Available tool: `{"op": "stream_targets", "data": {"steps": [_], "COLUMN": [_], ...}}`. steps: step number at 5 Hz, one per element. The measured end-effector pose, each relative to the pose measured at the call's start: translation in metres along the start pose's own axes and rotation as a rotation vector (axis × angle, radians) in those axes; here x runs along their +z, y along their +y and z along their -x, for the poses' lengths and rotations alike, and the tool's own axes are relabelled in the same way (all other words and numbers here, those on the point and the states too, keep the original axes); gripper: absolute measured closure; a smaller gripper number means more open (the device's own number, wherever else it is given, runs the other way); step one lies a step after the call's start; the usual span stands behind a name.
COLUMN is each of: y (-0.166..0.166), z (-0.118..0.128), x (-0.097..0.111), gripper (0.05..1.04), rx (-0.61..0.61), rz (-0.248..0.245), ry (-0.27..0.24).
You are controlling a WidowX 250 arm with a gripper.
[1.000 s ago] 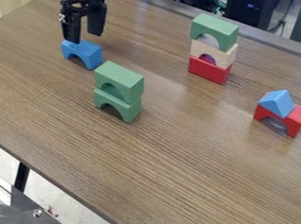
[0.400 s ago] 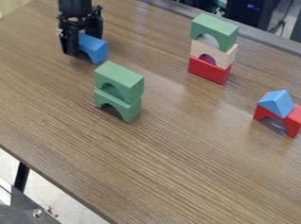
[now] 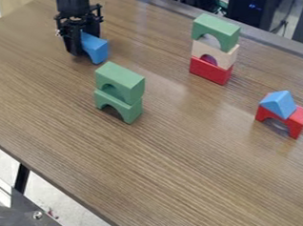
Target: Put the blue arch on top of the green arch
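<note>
Nearest on the brown wooden bench point(image 3: 162, 152), right side: red arch block point(image 3: 298, 119) bearing a blue triangular block point(image 3: 279, 104). Beyond, left of centre: green arch point(image 3: 119, 79) stacked on a second green arch point(image 3: 134, 110). Farther, right: red block point(image 3: 209, 71), pale wooden arch point(image 3: 222, 56) and green arch block point(image 3: 217, 29), stacked. Far left: blue arch block point(image 3: 96, 48) at the black pincer point(image 3: 83, 48); opening and grip cannot be determined.

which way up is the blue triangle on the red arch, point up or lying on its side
Point up: the blue triangle sits with its ridge on top, above the red arch
</note>
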State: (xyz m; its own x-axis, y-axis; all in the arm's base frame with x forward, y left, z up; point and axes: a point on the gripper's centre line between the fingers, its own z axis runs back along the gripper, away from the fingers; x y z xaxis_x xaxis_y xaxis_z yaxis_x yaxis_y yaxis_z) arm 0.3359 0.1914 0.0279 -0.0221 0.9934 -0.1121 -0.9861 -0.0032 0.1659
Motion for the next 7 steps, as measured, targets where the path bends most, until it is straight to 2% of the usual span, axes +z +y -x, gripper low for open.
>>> {"op": "stream_targets", "data": {"steps": [1, 2, 3, 4, 5, 6, 7], "y": [-0.011, -0.031, -0.038, -0.045, -0.049, -0.048, -0.047], "z": [0.020, 0.063, 0.085, 0.103, 0.133, 0.142, 0.160], "x": [0.014, 0.056, 0.081, 0.099, 0.119, 0.132, 0.129], "gripper": [0.474, 0.474, 0.474, 0.474, 0.474, 0.474, 0.474], "rx": [-0.069, -0.172, -0.217, -0.246, -0.298, -0.261, -0.204], "rz": [0.022, 0.093, 0.134, 0.153, 0.163, 0.162, 0.108], "ry": [0.055, 0.064, 0.083, 0.091, 0.110, 0.104, 0.032]}}
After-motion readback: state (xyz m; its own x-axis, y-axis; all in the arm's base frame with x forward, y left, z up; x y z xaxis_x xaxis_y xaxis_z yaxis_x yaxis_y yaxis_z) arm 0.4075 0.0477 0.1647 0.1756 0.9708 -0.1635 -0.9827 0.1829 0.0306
